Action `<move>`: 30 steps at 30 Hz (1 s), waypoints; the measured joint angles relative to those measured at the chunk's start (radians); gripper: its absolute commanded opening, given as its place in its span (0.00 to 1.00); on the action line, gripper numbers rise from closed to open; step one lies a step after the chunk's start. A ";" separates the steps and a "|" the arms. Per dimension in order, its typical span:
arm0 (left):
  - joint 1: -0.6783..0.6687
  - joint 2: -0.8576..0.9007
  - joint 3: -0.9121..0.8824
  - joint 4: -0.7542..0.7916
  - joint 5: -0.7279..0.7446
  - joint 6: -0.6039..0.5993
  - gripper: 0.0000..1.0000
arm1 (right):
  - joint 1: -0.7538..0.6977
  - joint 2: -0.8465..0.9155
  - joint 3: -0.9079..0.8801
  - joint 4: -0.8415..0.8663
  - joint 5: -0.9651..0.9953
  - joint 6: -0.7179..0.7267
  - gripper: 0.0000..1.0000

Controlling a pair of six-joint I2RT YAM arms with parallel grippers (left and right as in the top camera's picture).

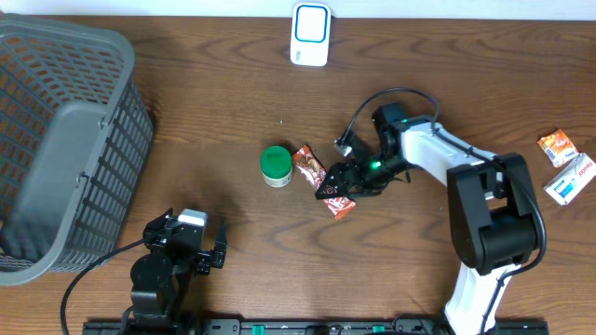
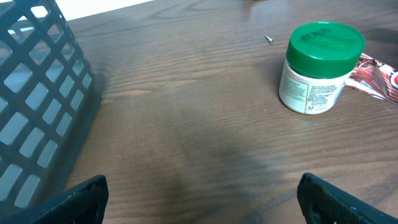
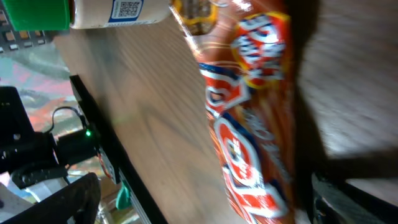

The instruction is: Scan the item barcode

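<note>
A red and orange snack packet (image 1: 310,167) lies at mid table, and its middle sits under my right gripper (image 1: 346,182). In the right wrist view the packet (image 3: 249,124) runs lengthwise between the fingers and lies closer to the right one. My right gripper (image 3: 211,205) is open and low over it, gripping nothing. A white and blue device (image 1: 310,34) stands at the table's back edge. My left gripper (image 1: 193,238) rests near the front left. The left gripper (image 2: 202,202) is open and empty over bare wood.
A green-lidded white jar (image 1: 276,166) stands just left of the packet, also seen as the jar (image 2: 318,67). A grey mesh basket (image 1: 65,140) fills the left side. An orange packet (image 1: 557,146) and a white and blue packet (image 1: 570,179) lie at the far right.
</note>
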 measured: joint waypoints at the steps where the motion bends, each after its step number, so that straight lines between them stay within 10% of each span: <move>1: 0.000 0.000 0.000 0.000 0.000 0.000 0.98 | 0.010 0.001 -0.006 0.012 0.013 0.014 0.39; 4: 0.000 0.000 0.000 0.000 0.000 0.000 0.98 | 0.024 0.035 -0.030 0.031 0.024 0.032 0.01; 17: 0.000 0.000 0.000 0.000 0.000 0.000 0.98 | 0.023 0.071 0.026 -0.106 0.079 0.047 0.01; 30: 0.000 0.000 0.000 0.000 0.000 0.000 0.98 | 0.094 -0.408 0.188 -0.334 0.971 0.350 0.01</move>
